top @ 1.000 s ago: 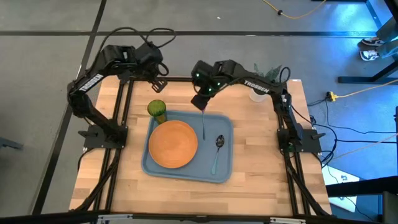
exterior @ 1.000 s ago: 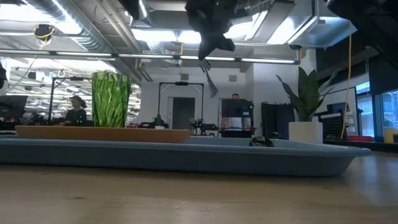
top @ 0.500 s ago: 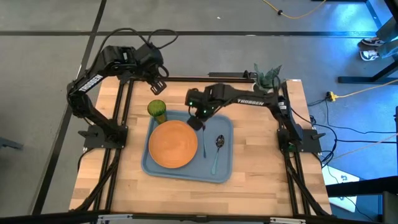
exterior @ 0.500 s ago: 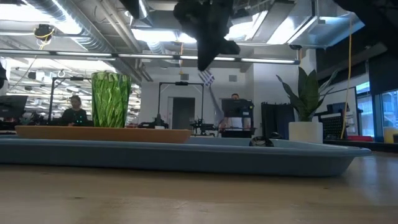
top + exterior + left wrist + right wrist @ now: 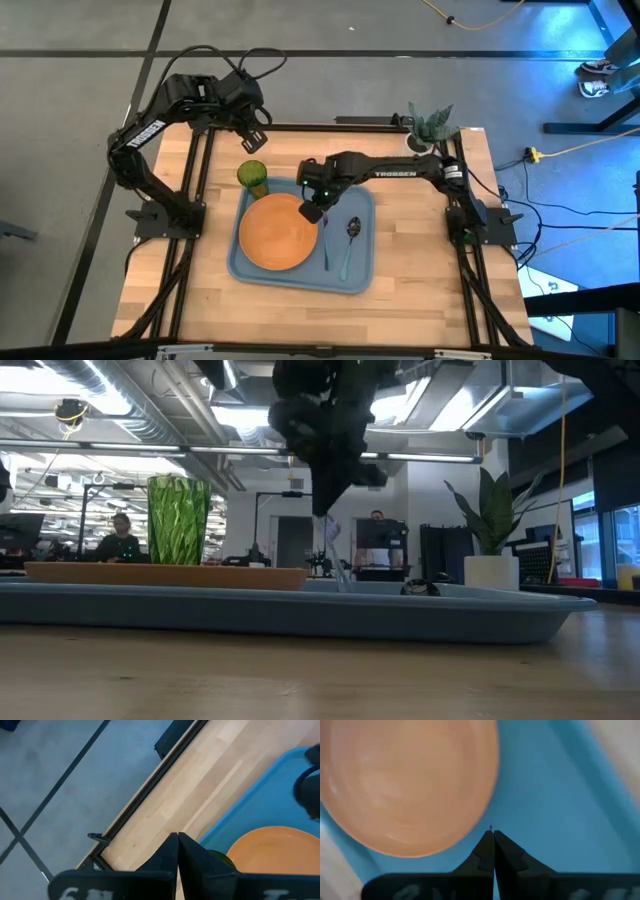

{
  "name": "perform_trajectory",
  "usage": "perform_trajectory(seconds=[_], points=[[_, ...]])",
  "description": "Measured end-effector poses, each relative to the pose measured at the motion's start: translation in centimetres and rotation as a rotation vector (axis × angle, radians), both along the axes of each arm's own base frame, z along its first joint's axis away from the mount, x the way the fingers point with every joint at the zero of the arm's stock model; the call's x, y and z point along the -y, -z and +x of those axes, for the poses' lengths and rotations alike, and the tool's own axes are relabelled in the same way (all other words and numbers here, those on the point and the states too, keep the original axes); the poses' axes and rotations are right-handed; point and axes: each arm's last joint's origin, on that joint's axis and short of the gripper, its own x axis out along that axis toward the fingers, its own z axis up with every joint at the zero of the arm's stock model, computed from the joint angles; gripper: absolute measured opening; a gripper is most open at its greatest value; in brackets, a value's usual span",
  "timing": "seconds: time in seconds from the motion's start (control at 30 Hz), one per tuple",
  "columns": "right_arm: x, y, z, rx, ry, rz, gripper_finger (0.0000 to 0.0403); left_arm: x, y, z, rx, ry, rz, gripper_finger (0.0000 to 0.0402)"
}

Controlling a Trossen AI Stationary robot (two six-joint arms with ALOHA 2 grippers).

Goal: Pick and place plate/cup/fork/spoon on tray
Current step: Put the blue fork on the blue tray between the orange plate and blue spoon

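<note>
The blue-grey tray (image 5: 360, 278) lies mid-table with the orange plate (image 5: 278, 232) on its left half. The green cup (image 5: 252, 178) stands on the tray's far left corner. The spoon (image 5: 349, 245) lies on the tray's right half. My right gripper (image 5: 314, 210) is over the tray beside the plate's right edge, shut on the fork (image 5: 325, 245), which hangs between plate and spoon. My left gripper (image 5: 256, 126) is shut and empty, raised over the table's far left corner. My right gripper pinches the fork's upper end (image 5: 491, 828) between its two fingertips, coming from above and pointing down. The fork (image 5: 336, 558) hangs below the fingers, slightly tilted. Its lower end (image 5: 344, 586) drops behind the tray's near rim, so I cannot tell whether it touches the tray.
A white pot with a green plant (image 5: 428, 128) stands at the table's far right corner. Bare wood lies right of the tray (image 5: 420, 240) and along the near edge (image 5: 300, 310). People show in the room beyond the table in the low view.
My right gripper has gone from the tray's far edge toward the table's near edge and down, carrying the fork. The fork, first hanging high over the tray, now hangs low between plate and spoon, its lower end down at the tray.
</note>
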Motion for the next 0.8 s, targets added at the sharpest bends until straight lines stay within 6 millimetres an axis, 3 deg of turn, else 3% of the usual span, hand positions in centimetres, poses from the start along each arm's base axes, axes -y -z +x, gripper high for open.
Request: perform_trajectory(seconds=[0.2,0.8], points=[[0.0,2.9,-0.2,0.001,-0.021,0.065,0.0000,0.0,0.0,0.0,0.003,-0.005,-0.002,0.0000],[2.9,8.2,-1.9,-0.027,0.013,0.073,0.0000,0.0,0.0,0.0,0.010,-0.017,-0.007,0.0000]])
